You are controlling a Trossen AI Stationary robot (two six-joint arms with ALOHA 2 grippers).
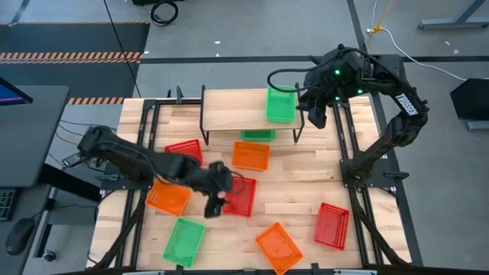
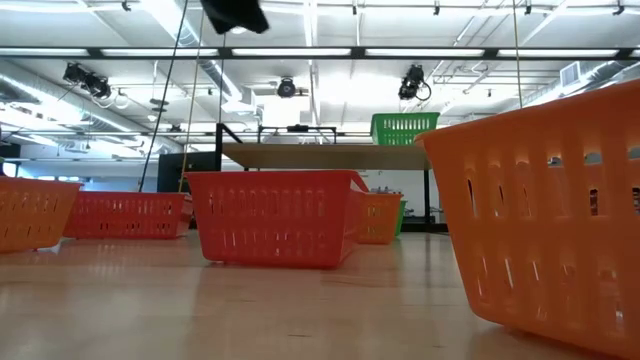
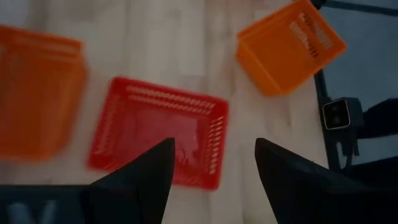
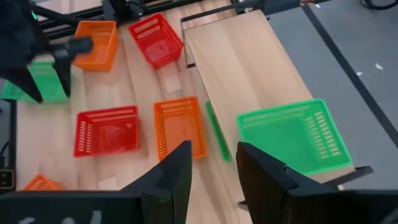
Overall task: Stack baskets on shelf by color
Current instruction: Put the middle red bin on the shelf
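My left gripper (image 1: 216, 200) (image 3: 214, 165) hangs open above the near-left edge of a red basket (image 1: 241, 195) (image 3: 158, 130) that stands on the tabletop, and touches nothing. My right gripper (image 1: 315, 114) (image 4: 214, 163) is open and empty, high up beside the right end of the shelf (image 1: 237, 111) (image 4: 242, 68). A green basket (image 1: 280, 105) (image 4: 292, 137) stands on the shelf's top board at its right end. Another green basket (image 1: 257, 134) lies on the table, partly under the shelf.
Spread over the tabletop are an orange basket (image 1: 250, 155) before the shelf, a red one (image 1: 185, 150), an orange one (image 1: 168, 196), a green one (image 1: 184, 241), an orange one (image 1: 279, 246) near the front edge and a red one (image 1: 332, 225) at the right.
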